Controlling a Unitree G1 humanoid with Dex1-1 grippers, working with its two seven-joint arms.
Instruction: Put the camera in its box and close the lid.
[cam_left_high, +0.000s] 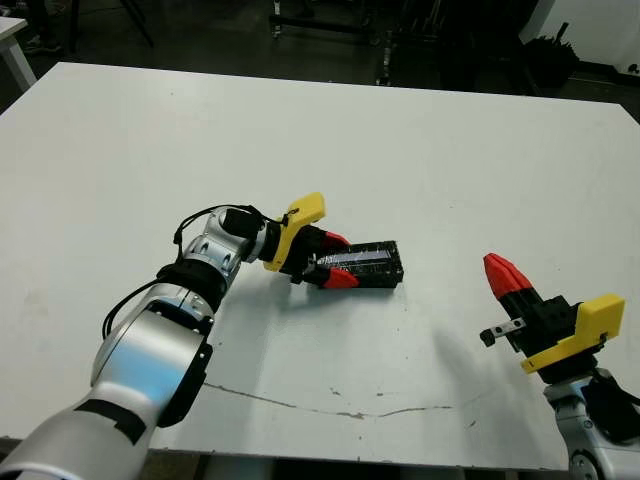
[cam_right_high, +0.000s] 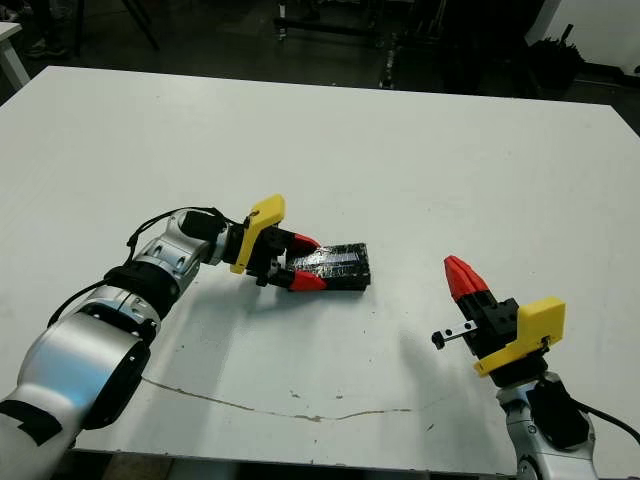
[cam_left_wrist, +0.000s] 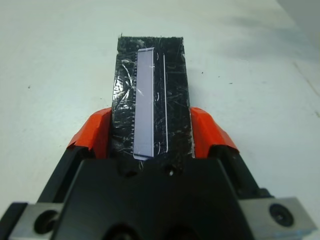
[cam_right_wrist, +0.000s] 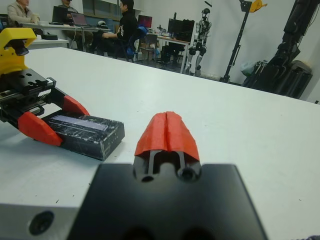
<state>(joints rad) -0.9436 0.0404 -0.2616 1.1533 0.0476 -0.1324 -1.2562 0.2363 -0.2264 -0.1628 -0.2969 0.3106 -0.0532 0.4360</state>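
Observation:
A black block, the box (cam_left_high: 372, 270) with the lid (cam_left_wrist: 145, 100) lying flat on top, rests on the white table a little left of centre. The lid's face is shiny wrap with a pale lavender printed strip. My left gripper (cam_left_high: 338, 260) is shut on the block's near end, one red fingertip (cam_left_wrist: 95, 130) pressed against each long side. The camera is hidden. My right gripper (cam_left_high: 500, 272) hovers to the right of the box, well apart from it, shut with nothing in it. In the right wrist view the box (cam_right_wrist: 82, 135) sits to the left of it, held by the left gripper (cam_right_wrist: 56, 118).
A thin crack line (cam_left_high: 340, 410) runs across the table near its front edge. Dark equipment stands (cam_left_high: 330, 25) line the floor beyond the far edge. Seated people (cam_right_wrist: 122, 25) at desks and a standing humanoid robot (cam_right_wrist: 202, 32) show beyond the table.

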